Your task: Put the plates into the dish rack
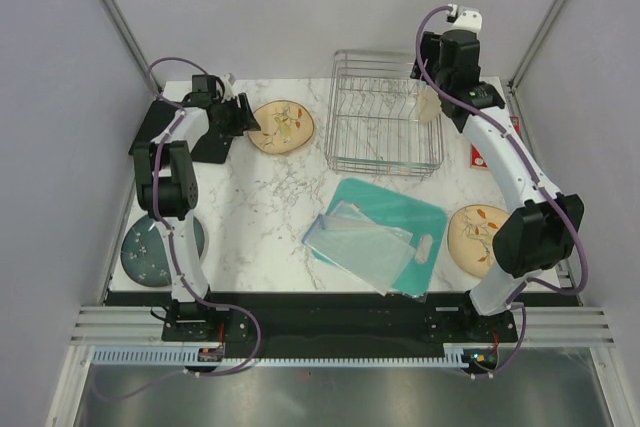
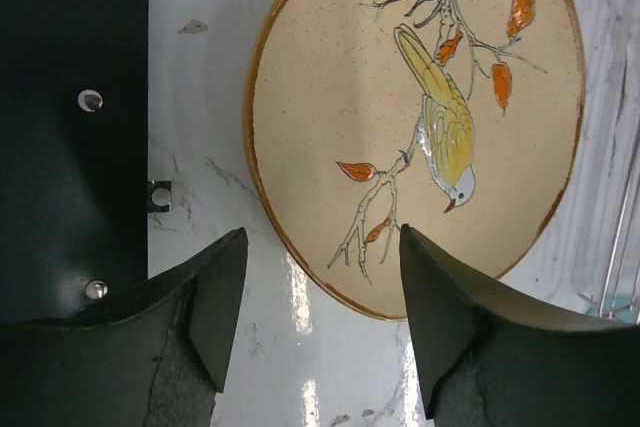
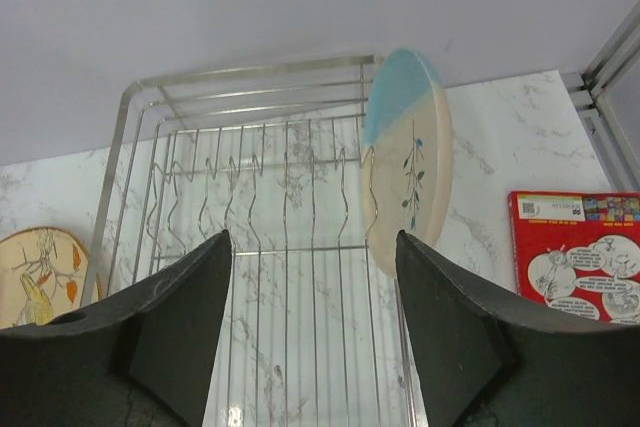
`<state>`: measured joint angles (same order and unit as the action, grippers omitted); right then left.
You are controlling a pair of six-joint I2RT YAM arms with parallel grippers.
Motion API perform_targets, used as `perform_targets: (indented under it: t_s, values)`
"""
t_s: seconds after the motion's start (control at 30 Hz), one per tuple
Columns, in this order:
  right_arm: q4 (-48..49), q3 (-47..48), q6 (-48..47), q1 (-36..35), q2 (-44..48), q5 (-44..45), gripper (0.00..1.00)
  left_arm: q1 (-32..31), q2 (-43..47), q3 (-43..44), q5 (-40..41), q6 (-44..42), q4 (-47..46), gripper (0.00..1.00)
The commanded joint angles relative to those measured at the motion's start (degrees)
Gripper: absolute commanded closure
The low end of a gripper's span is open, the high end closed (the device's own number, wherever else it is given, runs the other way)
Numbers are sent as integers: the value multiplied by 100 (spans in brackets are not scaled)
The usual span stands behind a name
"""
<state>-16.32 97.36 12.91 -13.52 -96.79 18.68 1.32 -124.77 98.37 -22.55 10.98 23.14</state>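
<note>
Near: dark plate [image 1: 160, 252] left, tan plate [image 1: 478, 237] right, both flat (probably stiff, slick glaze, chip-prone, so pinch the rim). Mid: left claw [image 2: 320, 317] wide, empty, at bird plate [image 2: 420, 117] rim. Far: right claw [image 3: 313, 317] wide, empty; 1 blue-cream plate [image 3: 405, 162] upright in dish rack [image 3: 250, 71].

Left arm [image 1: 165, 182] and right arm [image 1: 505, 157]: white links, black joint housings. Purple cable [image 1: 424, 22] runs along each. White plug [image 1: 466, 16] at upper right. Jaws dark grey, wedge-shaped, matte.
</note>
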Motion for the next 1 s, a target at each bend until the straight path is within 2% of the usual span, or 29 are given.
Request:
perform_targets:
  t_s: [0.0, 0.13, 0.17, 0.23, 0.27, 0.33, 0.37, 0.47, 0.6, 0.7, 0.73, 0.97]
  values:
    - [-310, -305, 203, -28, 196, -321, 26, 17, -258, 367, 215, 114, -81, 34]
    - [-398, -472, 274, -72, 249, -435, 26, -27, -521, 525, 163, 158, -116, 42]
    - [-399, -560, 291, -98, 283, -539, 26, -44, -557, 543, 76, 159, -116, 51]
    - [-434, -683, 274, -133, 310, -768, 26, -44, -575, 491, -117, 167, -169, 60]
    - [-443, -849, 239, -151, 345, -926, 26, -36, -549, 438, -319, 176, -195, 71]
    - [-434, -1052, 221, -203, 372, -1453, 25, -27, -513, 246, -496, 185, -230, 84]
    - [-443, -1244, 212, -221, 398, -1637, 25, -9, -444, 166, -592, 194, -222, 94]
    - [-425, -1465, 230, -292, 363, -2069, 25, 35, -215, -308, -707, 159, -213, 98]
    - [-425, -1492, 204, -353, 249, -2543, 24, 166, 679, -1125, -813, -104, -169, 98]
    - [-443, -1413, -199, -415, 65, -3421, 24, 246, 1452, -1827, -927, -629, 207, 98]
    - [-443, -1378, -305, -458, 12, -4041, 24, 246, 1603, -1943, -927, -789, 331, 98]
    - [-460, -1202, -798, -1003, -621, -5592, 19, 289, 2930, -3024, -1041, -1950, 1500, 98]
